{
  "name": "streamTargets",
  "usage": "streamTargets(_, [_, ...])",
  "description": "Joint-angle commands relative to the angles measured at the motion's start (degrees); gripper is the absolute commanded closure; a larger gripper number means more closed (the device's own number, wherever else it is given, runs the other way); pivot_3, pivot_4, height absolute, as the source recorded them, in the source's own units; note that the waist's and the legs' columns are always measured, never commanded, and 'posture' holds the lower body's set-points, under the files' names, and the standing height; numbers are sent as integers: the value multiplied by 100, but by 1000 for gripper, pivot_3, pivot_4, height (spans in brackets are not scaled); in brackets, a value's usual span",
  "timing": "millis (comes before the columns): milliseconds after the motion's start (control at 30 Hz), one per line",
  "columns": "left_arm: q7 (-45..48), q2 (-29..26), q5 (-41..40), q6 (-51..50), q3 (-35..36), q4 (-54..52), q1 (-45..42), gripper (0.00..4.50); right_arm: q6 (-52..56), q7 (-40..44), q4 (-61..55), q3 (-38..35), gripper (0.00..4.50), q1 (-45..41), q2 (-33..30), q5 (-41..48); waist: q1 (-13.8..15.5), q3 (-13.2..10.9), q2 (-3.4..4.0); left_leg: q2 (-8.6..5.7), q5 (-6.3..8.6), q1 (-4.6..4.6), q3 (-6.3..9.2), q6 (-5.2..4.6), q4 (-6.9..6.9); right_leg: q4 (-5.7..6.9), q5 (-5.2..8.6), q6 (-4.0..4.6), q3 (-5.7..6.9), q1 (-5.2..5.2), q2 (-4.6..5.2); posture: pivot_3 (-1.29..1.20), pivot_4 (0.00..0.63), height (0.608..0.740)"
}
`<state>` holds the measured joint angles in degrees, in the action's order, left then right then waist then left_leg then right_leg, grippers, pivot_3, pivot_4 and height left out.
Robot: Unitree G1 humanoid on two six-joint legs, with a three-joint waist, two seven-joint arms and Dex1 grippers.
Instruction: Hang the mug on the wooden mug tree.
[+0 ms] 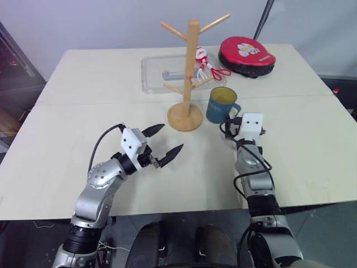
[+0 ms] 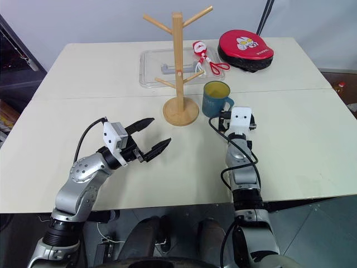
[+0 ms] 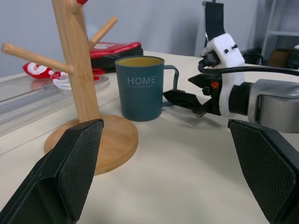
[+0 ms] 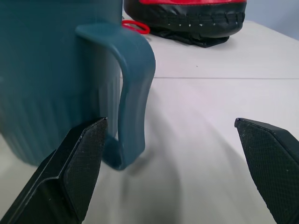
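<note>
The right fingers point(image 4: 88, 154) are open wide by the mug point(image 1: 222, 104) handle. A bump could tip it. The left fingers point(image 1: 167, 153) are open too.

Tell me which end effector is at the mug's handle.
The right end effector: its open fingers flank the handle of the mug. The left end effector hangs open, away from it, nearer the wooden mug tree.

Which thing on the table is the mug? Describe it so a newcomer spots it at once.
Start at the wooden mug tree standing mid-table on its round base. Just to its right, upright on the tabletop, is the mug, directly ahead of the open right gripper. It is the only teal-blue cup there, yellow inside, with HOME printed on its side and a loop handle.
</note>
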<state>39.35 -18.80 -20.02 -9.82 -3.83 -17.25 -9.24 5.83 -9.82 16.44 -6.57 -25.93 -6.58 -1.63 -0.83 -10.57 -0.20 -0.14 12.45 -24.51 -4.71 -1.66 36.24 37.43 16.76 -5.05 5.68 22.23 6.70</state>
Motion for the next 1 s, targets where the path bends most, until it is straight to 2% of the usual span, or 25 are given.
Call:
streamTargets(33, [9,-13,-61,7,-28,-202,-78,0,-111,-77,92,-92,19,-182,-2,6,0,0,0,0,0,0,0,1,0,0,0,0,0,0,0,0,150,739])
streamTargets(67, [7,-12,-62,5,-29,-204,-80,0,-104,-79,137,-110,19,-207,9,29,0,0,0,0,-1,0,0,1,0,0,0,0,0,0,0,0,150,739])
streamTargets(167, [1,-13,-66,-3,-25,-219,-75,0,-133,-39,233,-146,858,-260,38,105,-1,0,0,0,-3,0,-1,5,0,0,0,0,-1,0,0,0,150,739])
streamTargets(400, [2,-18,-71,-17,-24,-230,-65,0,-264,134,225,-112,4405,-263,87,240,-1,0,0,0,-2,0,-1,2,0,0,0,0,-1,1,0,0,150,739])
streamTargets(633, [-9,-16,-63,-18,-10,-245,-10,0,-271,560,-245,29,4471,-85,-28,257,0,-1,1,0,1,0,-2,-2,-1,1,0,0,-3,2,0,0,150,739])
streamTargets(800, [-58,-64,-65,16,137,-185,-13,0,-118,1275,-992,340,4471,243,-575,56,9,-1,1,0,5,-1,-2,-9,0,1,0,0,-3,2,2,0,150,739])
streamTargets(900, [-2,-268,-120,79,437,-23,-57,0,-391,2671,-2056,639,4471,550,-1726,12,24,-5,8,0,6,-2,-2,-10,0,0,0,0,-3,4,3,0,150,739])
streamTargets(1000, [69,-399,-195,115,595,126,-145,0,-454,3489,-2582,874,4471,517,-2495,-12,-2,-7,8,0,8,-2,-2,-14,0,-5,0,-1,-3,4,1,0,150,739])
